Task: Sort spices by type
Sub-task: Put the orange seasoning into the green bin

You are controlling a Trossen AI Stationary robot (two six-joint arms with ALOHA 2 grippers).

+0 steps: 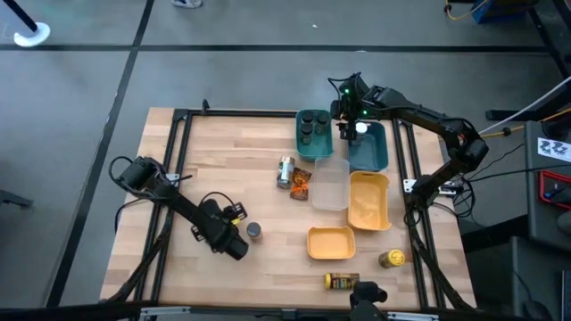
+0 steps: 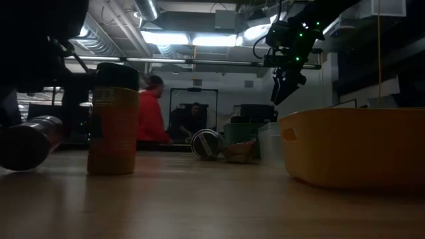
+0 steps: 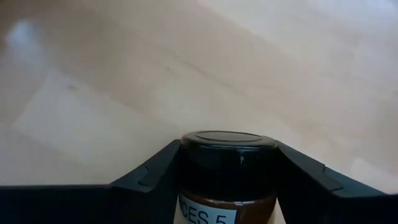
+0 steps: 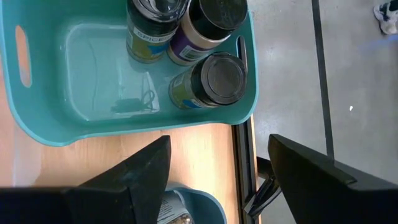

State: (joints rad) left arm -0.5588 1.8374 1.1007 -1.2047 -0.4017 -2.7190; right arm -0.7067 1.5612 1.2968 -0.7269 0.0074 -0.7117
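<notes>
So the left gripper [image 1: 243, 241] sits low over the table [image 1: 232, 169] near the front-left part, and a dark-lidded jar [image 3: 227, 167] is right between its fingers [image 3: 152, 177]. From the wrist view the fingers sit against both sides of the jar, but I honestly cannot tell if it's a firm clamp or just closing in. In the top view that jar [image 1: 254, 232] lies just beside the gripper tip.

The right gripper [image 1: 349, 120] hangs up in the air by the far edge, over the two teal bins, jaws spread wide with nothing in them. The left teal bin [image 1: 300, 143] holds three dark-lidded jars [image 4: 208, 81], bunched at one end in the wrist view. The other teal bin [image 1: 379, 152] sits just to its right.

Middle of the table: a jar on its side [image 1: 285, 171] with an orange-brown packet [image 1: 302, 185] touching it, just left of the clear bin [image 1: 332, 185]. Two yellow bins: a bigger one [image 1: 368, 203] by the right edge, a smaller one [image 1: 331, 242] in front of the clear bin. Near the front edge lies a yellow-labelled bottle [image 1: 341, 281], and a yellow-lidded jar [image 1: 392, 259] stands near the front-right corner.

In the low view a person in a red top [image 2: 151, 113] is in the room behind.
</notes>
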